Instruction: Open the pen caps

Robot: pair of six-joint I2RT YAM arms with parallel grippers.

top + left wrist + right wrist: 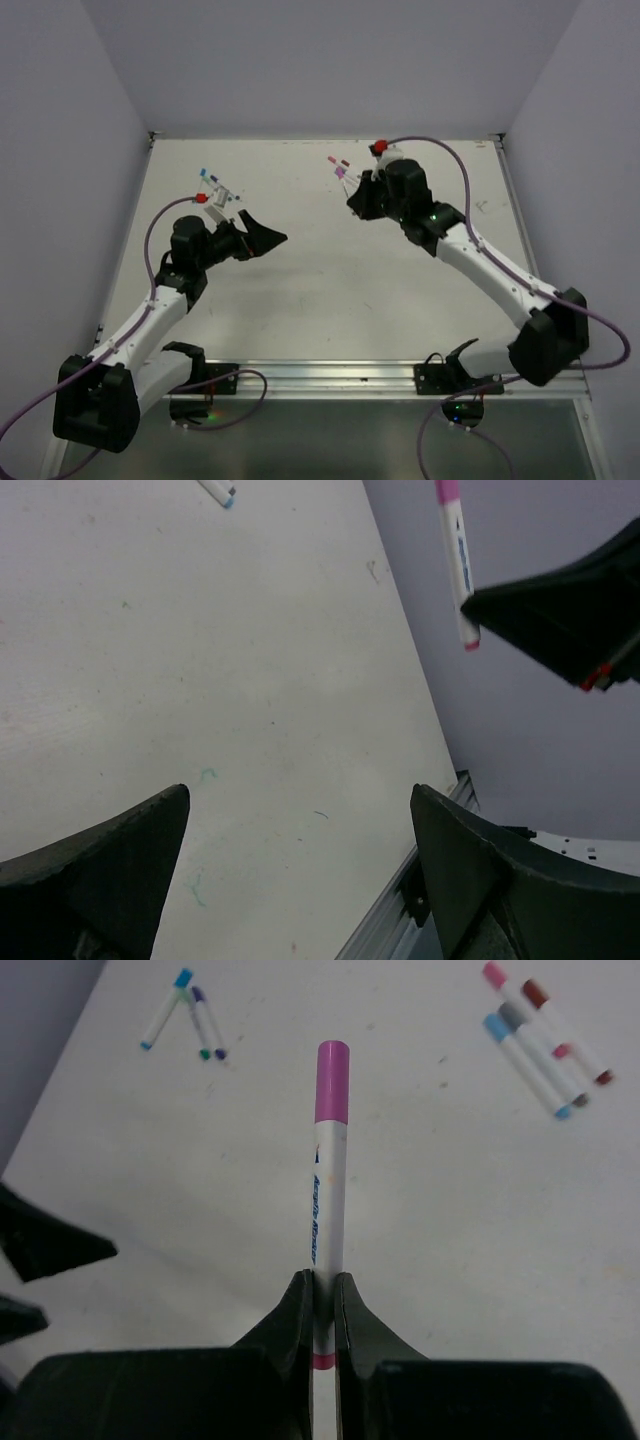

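right jaws pinch thin white pen barrel [327, 1200], pink plastic cap [332, 1080] pointing straight out; left jaws wide, empty, well off cap

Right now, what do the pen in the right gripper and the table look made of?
The pen looks plastic: smooth white barrel with crisp print; its cap the same, in pink. The table seems painted or laminated board, matte off-white, scuffed and ink-marked.

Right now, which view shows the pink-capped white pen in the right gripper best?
Right wrist: the pink-capped white pen sits centred, right gripper shut on its barrel. Left wrist catches it cropped at the top; top external, only a speck.
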